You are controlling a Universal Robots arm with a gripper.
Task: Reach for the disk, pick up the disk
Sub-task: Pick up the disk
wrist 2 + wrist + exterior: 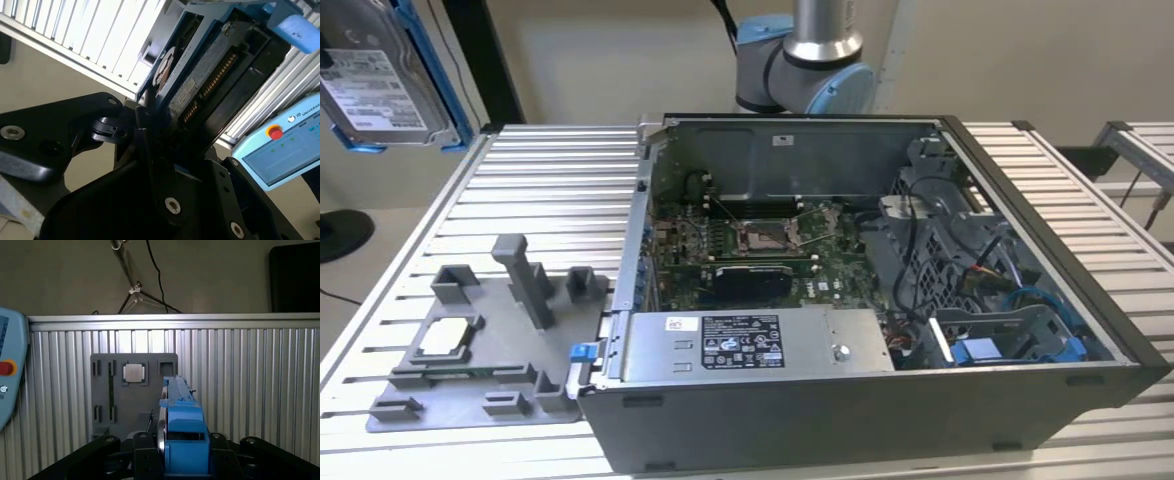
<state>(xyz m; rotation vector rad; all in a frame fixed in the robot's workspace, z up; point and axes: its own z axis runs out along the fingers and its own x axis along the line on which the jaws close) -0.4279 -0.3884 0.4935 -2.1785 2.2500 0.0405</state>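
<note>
The jaws seemingly clamp the disk (380, 80), outside the open case (854, 425).

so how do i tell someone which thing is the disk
Start at the open computer case on the ribbed metal table, then look to the exterior view's far left, above the table's corner. The disk is there, off the table: a silver metal slab with a white barcode label and blue side rails, far bigger than the small square chip on the grey tray.
</note>
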